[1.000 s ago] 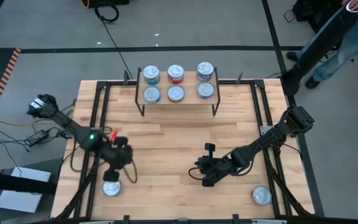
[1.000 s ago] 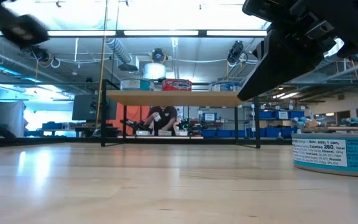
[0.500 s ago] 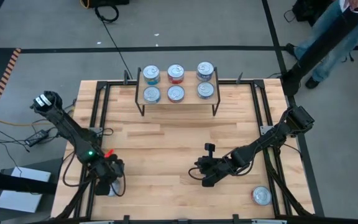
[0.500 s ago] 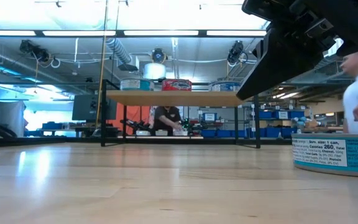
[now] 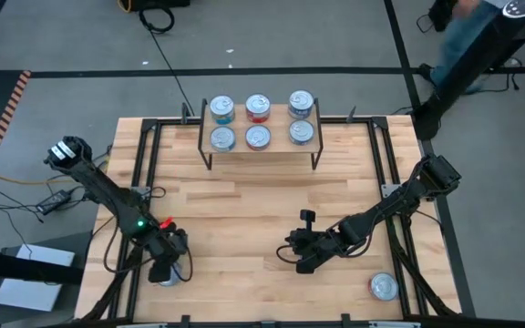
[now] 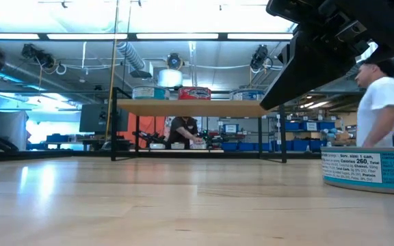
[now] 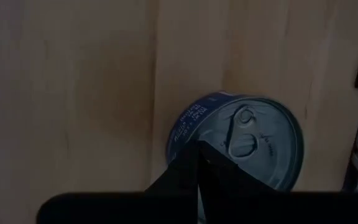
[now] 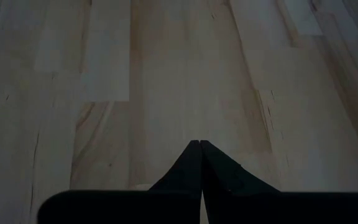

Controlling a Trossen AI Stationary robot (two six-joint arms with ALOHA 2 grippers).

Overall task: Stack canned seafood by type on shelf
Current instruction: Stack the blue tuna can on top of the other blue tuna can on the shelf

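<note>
- Left gripper [image 5: 164, 266]: fingers pressed together, holding nothing; hovers at the table's near-left corner, directly over a loose can.
- Near-left can [image 7: 236, 145]: blue label, upright, pull-tab lid up; in the left wrist view it sits just past the closed fingertips, partly under them. Squat and round, axis vertical, so no side favours a grasp. Judgement: the fingers must part before they can straddle it.
- Right gripper [image 5: 301, 255]: closed, empty, over bare wood at near centre-right.
- Near-right can [image 5: 383, 287]: upright, silver lid up, near the right gripper, well apart from the left.
- Shelf [image 5: 262, 145]: far edge of the table, centre; six cans on it in two rows of three, all upright, red label at far-row centre.
- Table [image 5: 244, 210]: light wood.
- Nearer arm: left for the near-left can, right for the near-right can.
</note>
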